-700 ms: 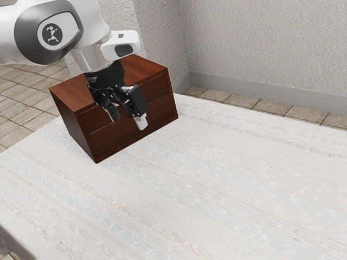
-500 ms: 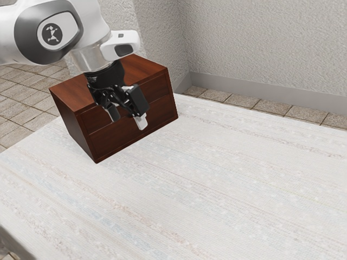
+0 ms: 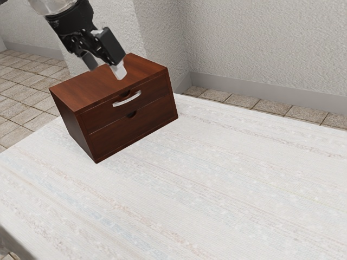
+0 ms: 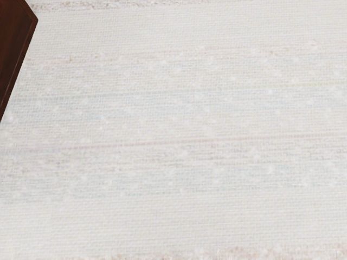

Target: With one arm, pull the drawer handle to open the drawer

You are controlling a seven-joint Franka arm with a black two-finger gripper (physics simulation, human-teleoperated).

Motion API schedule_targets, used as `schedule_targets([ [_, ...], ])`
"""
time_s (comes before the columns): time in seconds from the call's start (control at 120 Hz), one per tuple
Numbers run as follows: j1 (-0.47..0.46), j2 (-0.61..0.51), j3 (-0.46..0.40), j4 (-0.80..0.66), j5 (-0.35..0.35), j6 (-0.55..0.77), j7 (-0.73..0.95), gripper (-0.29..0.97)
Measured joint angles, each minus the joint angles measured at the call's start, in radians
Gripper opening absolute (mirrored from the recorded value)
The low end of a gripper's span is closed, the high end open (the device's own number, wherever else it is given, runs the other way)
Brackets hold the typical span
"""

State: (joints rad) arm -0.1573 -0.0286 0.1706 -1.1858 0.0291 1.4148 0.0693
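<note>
In the exterior view the gripper (image 3: 105, 65) hangs just above the far top edge of the dark wooden cabinet (image 3: 81, 92), its two fingers spread apart with nothing between them, clear of the wood. The cabinet stands at the far end of the pale table (image 3: 227, 184), toward the exterior view's left, close to the table's edge there. Bare tabletop runs wide to the exterior view's right and toward the near side. The upper drawer (image 3: 149, 89) sits flush with the cabinet front, shut, and its curved silver handle (image 3: 127, 99) lies below the gripper, untouched. Beyond the table's far edge are floor tiles (image 3: 303, 112) and a grey wall (image 3: 260, 38). The wrist view looks down on open tabletop (image 4: 184, 141), with one corner of the cabinet (image 4: 12, 49) at the picture's margin.
</note>
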Motion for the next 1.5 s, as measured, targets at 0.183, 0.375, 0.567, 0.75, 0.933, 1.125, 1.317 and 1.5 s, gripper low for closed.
schedule_targets([
  [0.183, 0.017, 0.097, 0.0, 0.002, 0.014, 0.049, 0.015, 0.68],
  [0.375, -0.003, 0.13, -0.003, 0.003, 0.019, 0.085, 0.06, 0.68],
  [0.567, 0.001, 0.131, -0.007, 0.0, 0.029, 0.116, 0.139, 0.68],
  [0.75, 0.0, 0.218, -0.011, 0.009, 0.077, 0.14, 0.203, 0.67],
  [0.933, 0.004, 0.333, 0.024, 0.098, 0.109, 0.132, 0.238, 0.65],
  [1.125, 0.005, 0.371, 0.051, 0.128, 0.117, 0.095, 0.234, 0.56],
  [1.317, 0.009, 0.452, 0.076, 0.197, 0.117, 0.152, 0.245, 0.52],
  [1.5, 0.037, 0.509, 0.11, 0.247, 0.119, 0.222, 0.259, 0.52],
])
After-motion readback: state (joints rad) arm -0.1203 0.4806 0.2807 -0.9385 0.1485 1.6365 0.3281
